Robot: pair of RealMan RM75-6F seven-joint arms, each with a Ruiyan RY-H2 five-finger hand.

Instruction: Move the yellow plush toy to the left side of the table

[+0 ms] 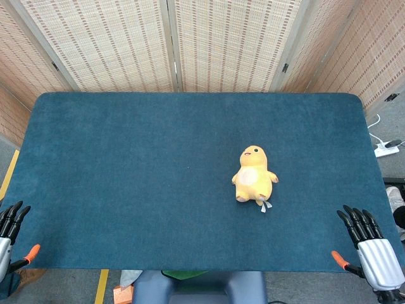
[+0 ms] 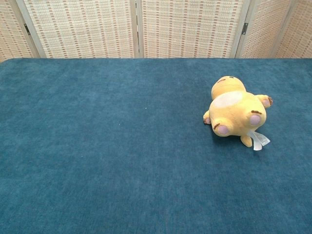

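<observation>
The yellow plush toy (image 1: 254, 175) lies on its back on the blue table (image 1: 139, 164), right of centre, head pointing away from me. The chest view shows the same plush toy (image 2: 234, 112) at the right, with a white tag by its foot. My right hand (image 1: 370, 250) hovers at the table's near right corner, fingers apart and holding nothing, well clear of the toy. My left hand (image 1: 10, 234) sits at the near left edge, fingers extended, also holding nothing. Neither hand shows in the chest view.
Woven folding screens (image 1: 209, 44) stand behind the table. A white power strip (image 1: 386, 149) lies on the floor beyond the right edge. Blue cloth (image 2: 97, 146) covers the whole left half of the table.
</observation>
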